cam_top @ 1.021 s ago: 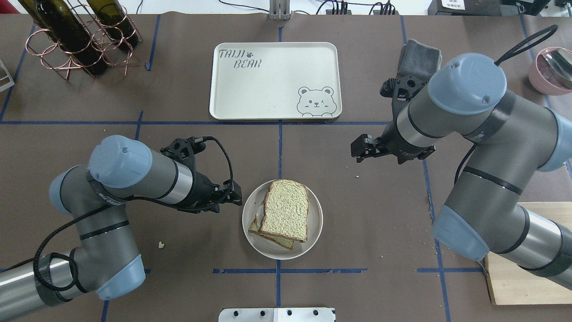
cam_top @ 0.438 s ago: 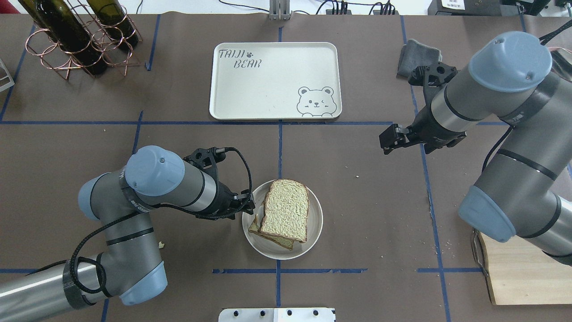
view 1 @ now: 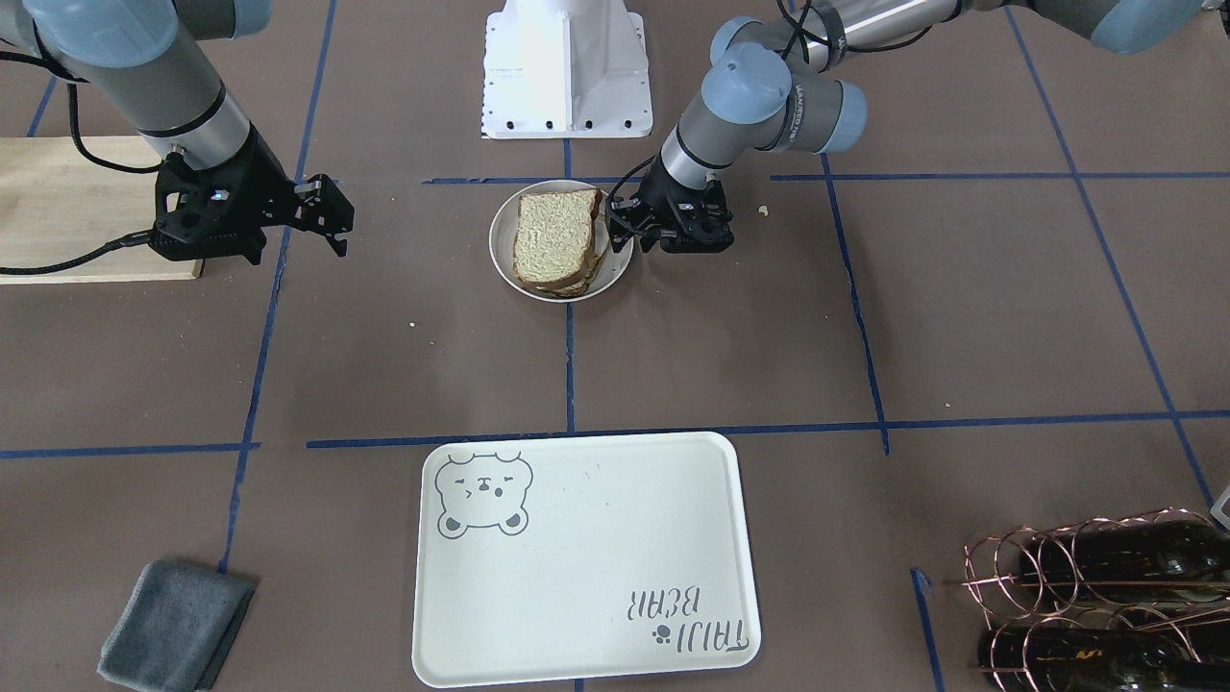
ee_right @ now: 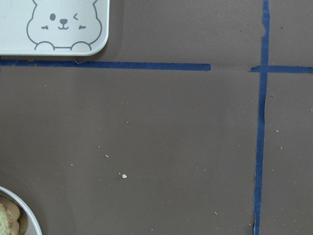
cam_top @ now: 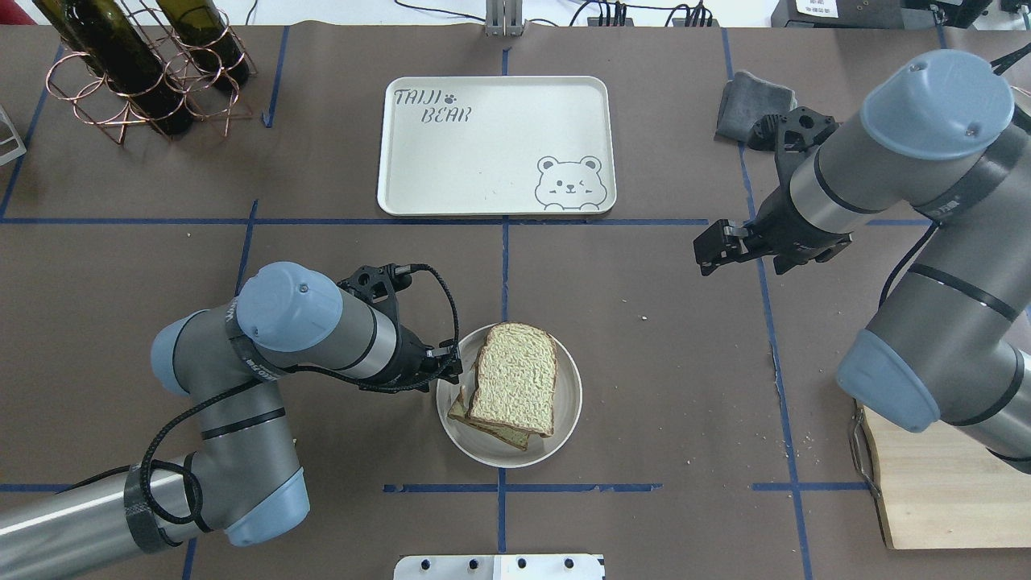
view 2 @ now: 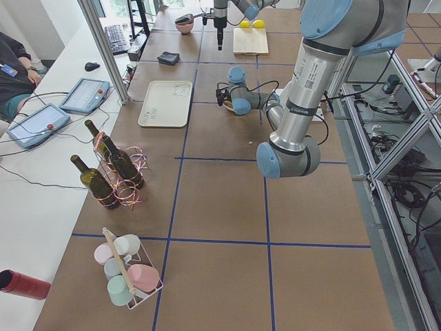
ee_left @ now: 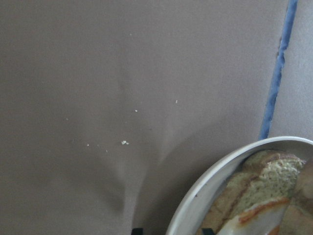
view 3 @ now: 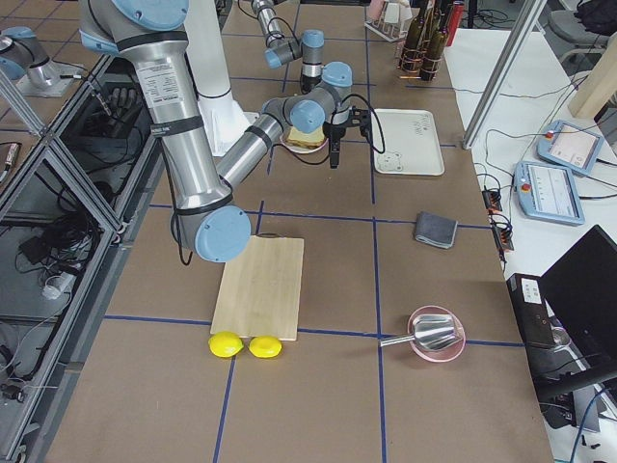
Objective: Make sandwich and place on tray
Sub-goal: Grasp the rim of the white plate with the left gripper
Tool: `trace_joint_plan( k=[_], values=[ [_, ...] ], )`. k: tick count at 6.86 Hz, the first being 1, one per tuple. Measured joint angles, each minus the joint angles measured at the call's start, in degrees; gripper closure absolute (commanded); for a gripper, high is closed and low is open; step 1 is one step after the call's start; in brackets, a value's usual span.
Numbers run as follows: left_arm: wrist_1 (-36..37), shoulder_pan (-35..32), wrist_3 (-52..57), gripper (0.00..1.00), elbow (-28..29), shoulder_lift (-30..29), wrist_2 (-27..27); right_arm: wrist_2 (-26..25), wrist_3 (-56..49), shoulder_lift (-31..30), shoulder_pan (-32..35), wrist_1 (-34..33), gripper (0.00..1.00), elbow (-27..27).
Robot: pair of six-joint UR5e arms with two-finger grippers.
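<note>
We see the sandwich (cam_top: 513, 385) on its round plate (cam_top: 570, 415) near the robot's edge of the table (cam_top: 644, 387). The plate sits astride the middle blue tape line (cam_top: 505, 266). The tray (cam_top: 491, 153) lies farther across, well apart from the plate, with its near long edge just beside a cross line of tape. Between plate and tray runs bare brown covering crossed by that tape. The bottle rack (cam_top: 145, 72) stands off to the tray's left near the far corner, and the grey cloth (cam_top: 749, 97) lies off to its right. The cutting board (cam_top: 942, 491) juts in at the near right corner, partly under the right arm.

The tray reads "TAIJI BEAR" in grey lettering (cam_top: 432, 106) at one corner, with a winking bear face (cam_top: 570, 184) at the opposite one. Print on the left arm's sleeve is too small for us to read.

The left gripper (cam_top: 451, 372) sits low at the plate's left rim. In its wrist view we make out two dark fingertips (ee_left: 137, 231), one outside the rim and one inside, spread apart with the rim between them. We cannot tell whether either touches it. That view also shows a strip of white egg (ee_left: 254, 215) with an orange edge between the slices. The right gripper (cam_top: 707, 251) hangs over bare table to the right of the tray's near corner, its jaws spread and holding nothing.
</note>
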Motion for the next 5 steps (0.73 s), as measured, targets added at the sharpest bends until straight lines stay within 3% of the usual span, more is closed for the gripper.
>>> trace_joint_plan(
  k=[3, 4, 5],
  values=[
    [-0.1, 0.4, -1.04, 0.63, 1.61, -1.09, 0.14, 0.02, -0.02, -0.61, 0.23, 0.0, 0.0, 0.47],
    [-0.14, 0.62, -1.34, 0.7, 2.02, -1.24, 0.52, 0.03, -0.03, -1.05, 0.25, 0.0, 0.0, 0.86],
    [-0.17, 0.8, -1.47, 0.91, 2.28, -1.36, 1.14, 0.03, -0.03, -1.26, 0.27, 0.0, 0.0, 1.08]
  ],
)
